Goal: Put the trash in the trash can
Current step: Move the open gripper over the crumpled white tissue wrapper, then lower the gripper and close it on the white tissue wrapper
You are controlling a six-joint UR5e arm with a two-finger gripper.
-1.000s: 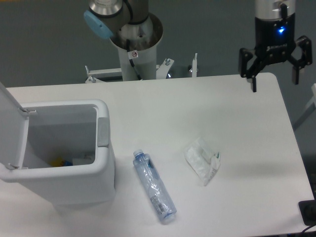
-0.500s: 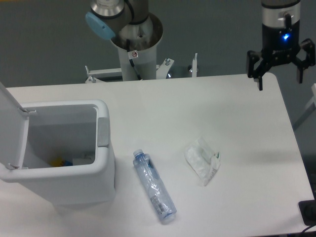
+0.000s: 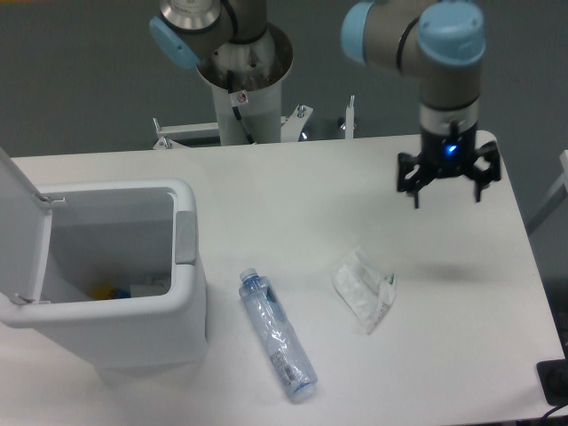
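Gripper: I have the gripper (image 3: pixel 448 185) hanging in the air over the far right part of the table (image 3: pixel 293 191), fingers spread wide and pointing down, nothing between them. I judge that spread suits a soft, irregular target, since it leaves room to straddle it.
Arm: the arm (image 3: pixel 444 53) reaches in from above, wrist somewhat tilted, a blue light glowing on the tool. A mostly downward pose lets me drop onto flat-lying things.
Wrapper: the crumpled wrapper (image 3: pixel 363 287) lies flat on the table, nearer the camera than the gripper and a little to its left, well apart from it. It is the closer of the two pieces, so I judge it the likely first pick.
Bottle: the squashed bottle (image 3: pixel 277 335) lies on its side, cap end towards the bin, between the wrapper and the trash can, touching neither.
Trash can: the trash can (image 3: pixel 106 275) stands at the left edge, lid (image 3: pixel 16 226) swung up and back so the mouth is open. Something yellow and something pale sit at the bottom; I cannot tell what.
Progress: both pieces are on the table, so nothing of the task is done yet.
Risk: thin plastic may slip or fold away when pinched, so I would close low on its bulkiest part.
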